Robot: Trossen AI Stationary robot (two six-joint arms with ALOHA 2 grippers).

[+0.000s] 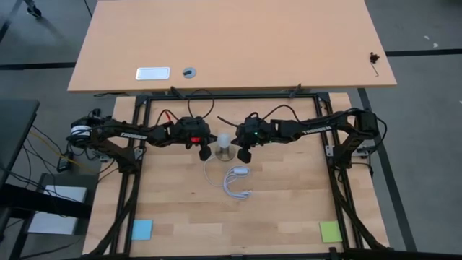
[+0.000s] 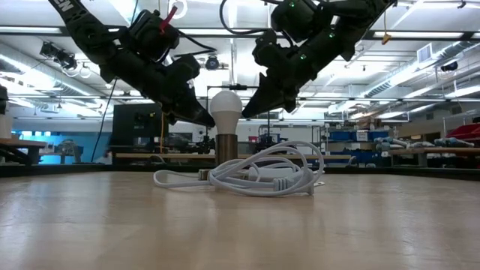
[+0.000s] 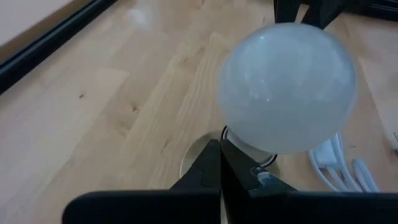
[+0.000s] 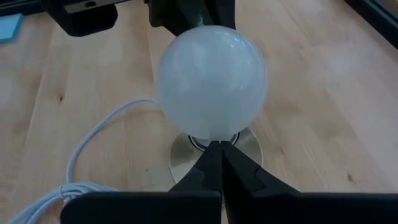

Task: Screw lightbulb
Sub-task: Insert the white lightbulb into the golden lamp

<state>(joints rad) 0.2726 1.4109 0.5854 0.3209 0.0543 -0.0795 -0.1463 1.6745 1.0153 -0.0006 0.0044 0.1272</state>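
Two dark jointed arms with white lettering, black cables, a red part on the left arm [image 1: 192,132], green lights on the right arm [image 1: 254,132].

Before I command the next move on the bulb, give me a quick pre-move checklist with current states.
1. Lightbulb upright on the socket: ok, it stands straight on the silvery base.
2. Bulb fully screwed in: cannot tell, the threads are hidden.
3. Left tool shut, holding nothing: ok, tip pointed at the bulb's neck from its side.
4. Right tool shut, holding nothing: ok, tip low at the bulb's opposite side.
5. A tool ready to grip the bulb: not ok, both are shut and neither surrounds it.
6. White cord away from both tools: ok, it lies coiled on the table beside the socket.
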